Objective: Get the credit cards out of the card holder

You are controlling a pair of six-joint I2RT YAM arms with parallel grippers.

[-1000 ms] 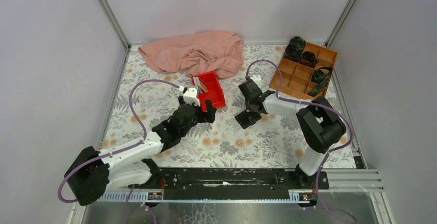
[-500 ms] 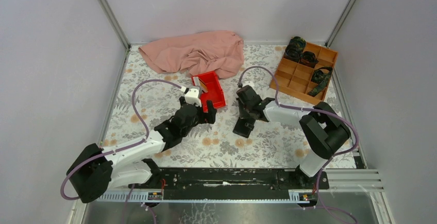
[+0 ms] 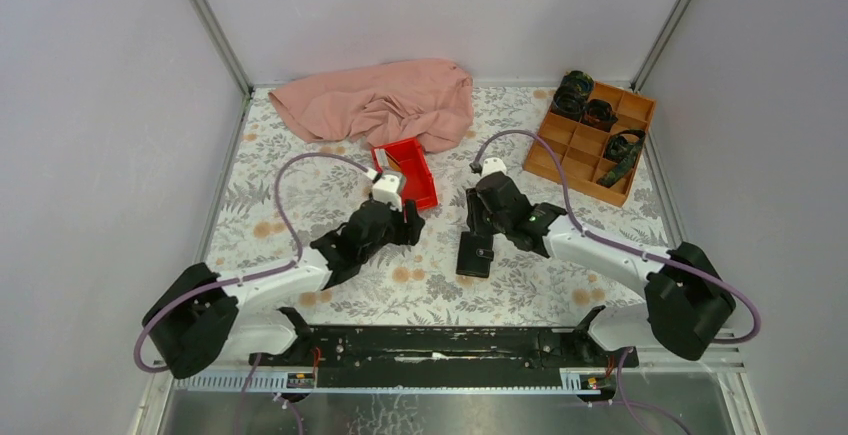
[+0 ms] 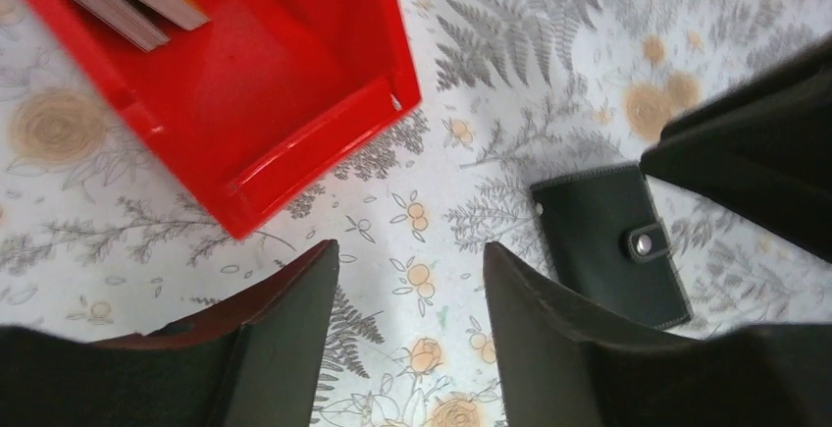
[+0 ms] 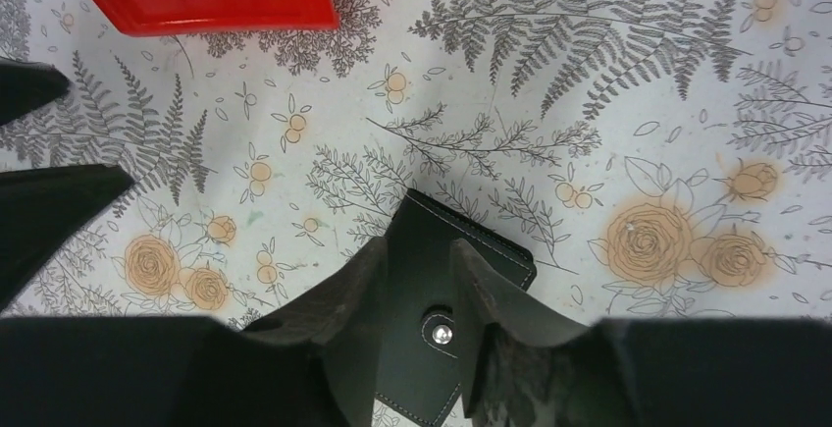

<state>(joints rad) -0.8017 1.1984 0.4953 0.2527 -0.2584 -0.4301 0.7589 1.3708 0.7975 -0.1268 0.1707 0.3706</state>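
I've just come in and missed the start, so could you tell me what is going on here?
The right gripper hangs open just over the black card holder, which lies closed and flat on the floral table, its snap tab between the fingers. The left gripper is open and empty beside the red tray, where some cards already lie.

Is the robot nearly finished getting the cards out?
Looks nearly done. Some thin plastic cards lie in the red plastic tray. The flat black card holder lies snapped shut on the flowery table, so any cards left inside are hidden. The right gripper hangs open over it; the left gripper is open, empty.
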